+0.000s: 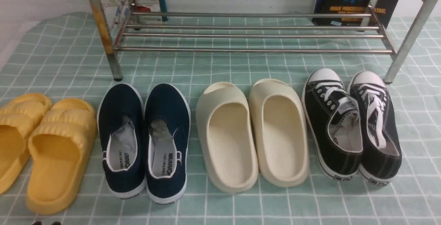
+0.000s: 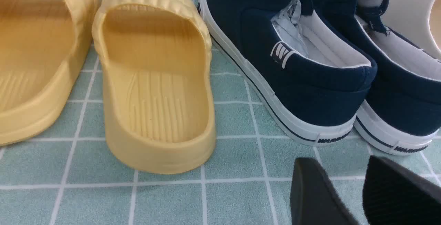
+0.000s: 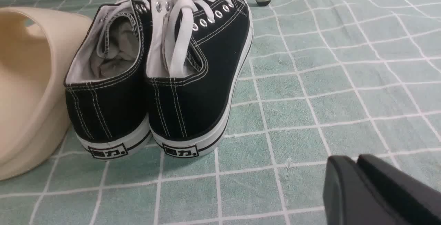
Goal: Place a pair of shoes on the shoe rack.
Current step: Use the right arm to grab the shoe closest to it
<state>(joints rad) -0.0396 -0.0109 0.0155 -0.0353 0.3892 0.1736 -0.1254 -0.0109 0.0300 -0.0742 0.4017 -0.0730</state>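
Black canvas low-top sneakers with white laces [image 1: 348,132] sit touching on the checked green cloth [image 1: 220,66] before the silver metal-tube rack [image 1: 248,49], unracked; light, soft uppers, so pinch the stiffer heel collars; right gripper [image 3: 351,161] looks closed and empty (only tips in view), left gripper [image 2: 339,163] parted, empty.

light: bright, even | shadows: soft | glare: shoe rack [image 1: 255,50] bars | focus: sharp

**Camera arrangement.** Front view looked forward and down from a raised position, the shoe rack [image 1: 255,35] across the frame's top. Left wrist view sat low, close behind the navy slip-ons [image 2: 303,80]; right wrist view likewise behind the black sneakers [image 3: 186,97]. Front view shared both pairs.
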